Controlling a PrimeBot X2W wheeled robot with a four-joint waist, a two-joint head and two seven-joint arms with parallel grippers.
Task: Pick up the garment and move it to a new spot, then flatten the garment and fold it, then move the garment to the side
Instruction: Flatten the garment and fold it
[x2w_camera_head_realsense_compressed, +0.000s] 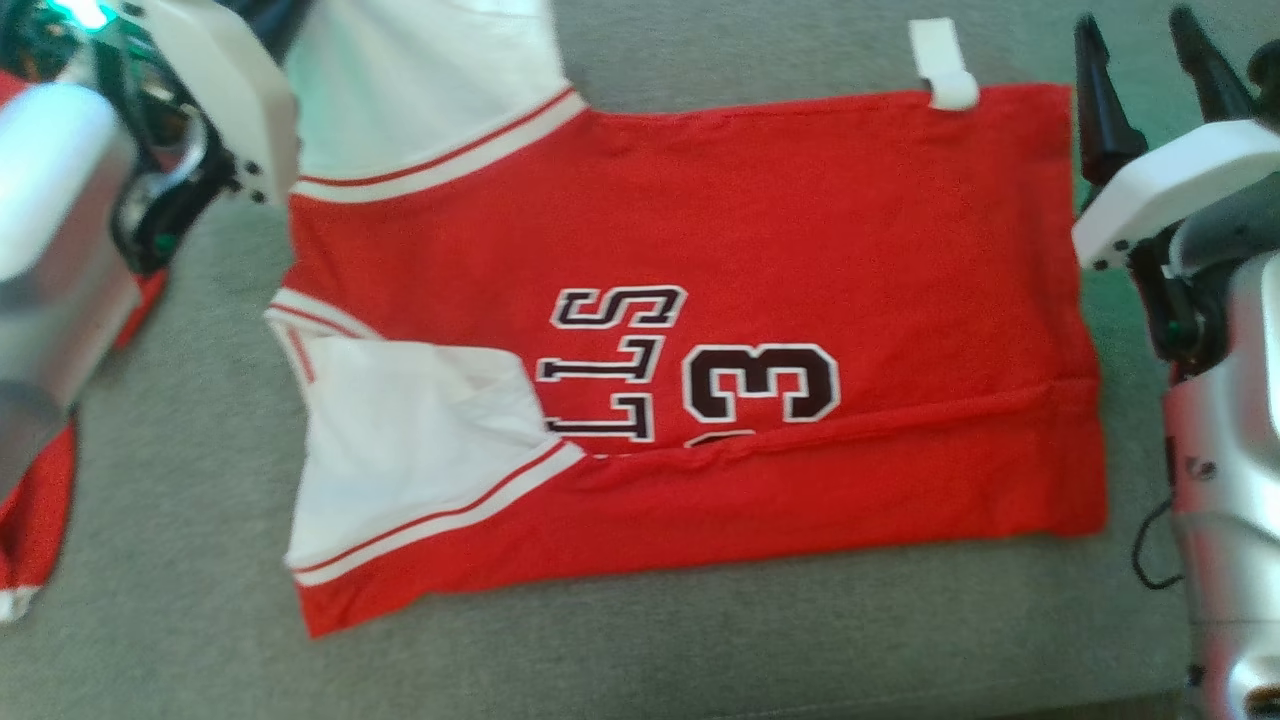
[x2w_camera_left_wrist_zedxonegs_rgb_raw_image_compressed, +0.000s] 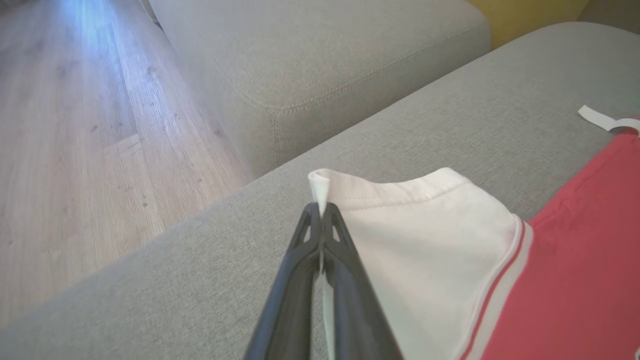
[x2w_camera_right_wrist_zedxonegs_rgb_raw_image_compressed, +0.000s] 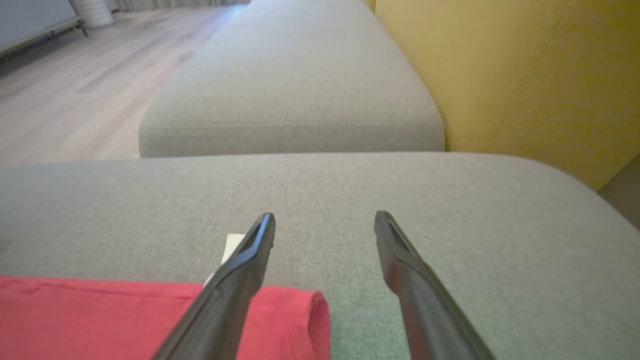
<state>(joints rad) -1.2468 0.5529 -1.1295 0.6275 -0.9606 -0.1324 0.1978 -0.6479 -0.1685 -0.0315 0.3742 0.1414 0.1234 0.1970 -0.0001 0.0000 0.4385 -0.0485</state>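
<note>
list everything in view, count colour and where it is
jersey: one, red with white sleeves and black lettering, spread on the near cushion
tag: one, white, at the jersey's far edge
second cloth: one, red with white trim, on the robot's left
near cushion: one, grey, under the jersey
far cushion: one, grey, beyond the near cushion
panel: one, yellow, beside the far cushion
floor: one, pale wood, beside the cushions
left gripper: one, dark fingers, shut on the jersey's white sleeve hem
right gripper: one, dark fingers, open by the jersey's corner
</note>
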